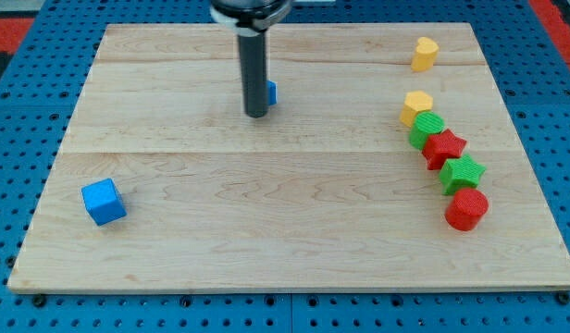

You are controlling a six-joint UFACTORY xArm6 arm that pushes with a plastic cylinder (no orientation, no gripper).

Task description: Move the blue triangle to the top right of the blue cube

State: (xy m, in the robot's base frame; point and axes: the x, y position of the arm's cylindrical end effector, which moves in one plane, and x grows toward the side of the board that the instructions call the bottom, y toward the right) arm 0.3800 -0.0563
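Observation:
A blue cube (104,201) sits on the wooden board (285,231) at the view's lower left. The blue triangle (270,92) is mostly hidden behind my rod; only a small blue edge shows on the rod's right side, near the view's top centre. My tip (256,114) stands on the board, touching or nearly touching the triangle's left side. The cube lies far down and to the left of the tip.
On the view's right: a yellow block (425,54) near the top, then a close line running down of a yellow block (416,106), a green block (427,129), a red star (444,148), a green star (463,173) and a red cylinder (466,209).

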